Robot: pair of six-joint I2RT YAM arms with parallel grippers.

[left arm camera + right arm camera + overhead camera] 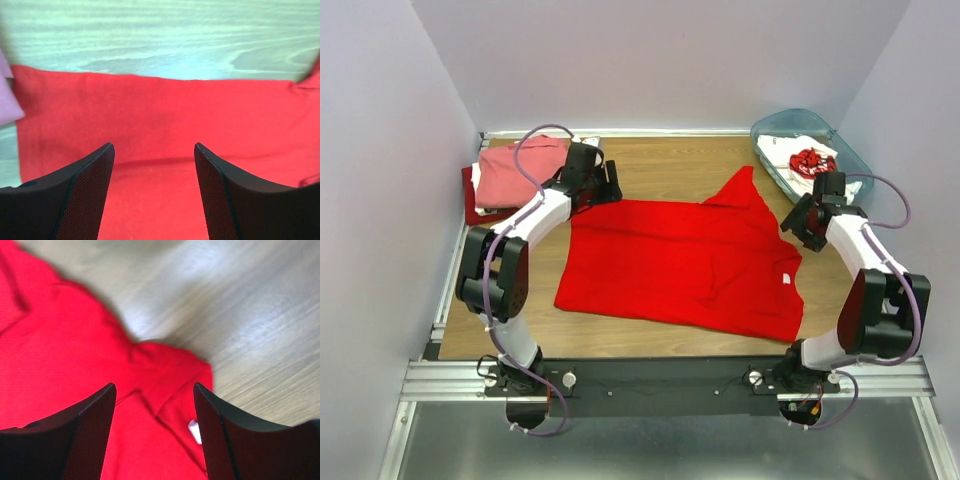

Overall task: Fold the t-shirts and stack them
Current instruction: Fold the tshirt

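- Top external view: a plain bright red cloth t-shirt lies spread flat on the wooden table, between the two pincers. Its hem is toward the left pincer and its collar toward the right pincer.
- Left wrist view: the left pincer is released, with the jaws apart and nothing between them. It hangs over the hem end of the bright red t-shirt, whose straight far edge lies just ahead of the fingertips.
- Right wrist view: the right pincer is likewise released and grips nothing. Collar cloth lies under and between its fingers, with the small white neck label close by the right finger and bare wood beyond.
- Stack: a folded salmon-pink t-shirt rests on a white one and a darker red t-shirt, just outboard of the left pincer in the far left corner.
- Supply: a white t-shirt with red print lies crumpled in the translucent teal plastic bin, just beyond the right pincer.
- Progress, as a judgement: three shirts appear folded and stacked. The bright red one is laid out but shows no fold, and neither pincer has taken hold of it.
- Remaining: fold the bright red t-shirt and add it to the stack, then take out, fold and stack the white one. The task stands at roughly the halfway mark.
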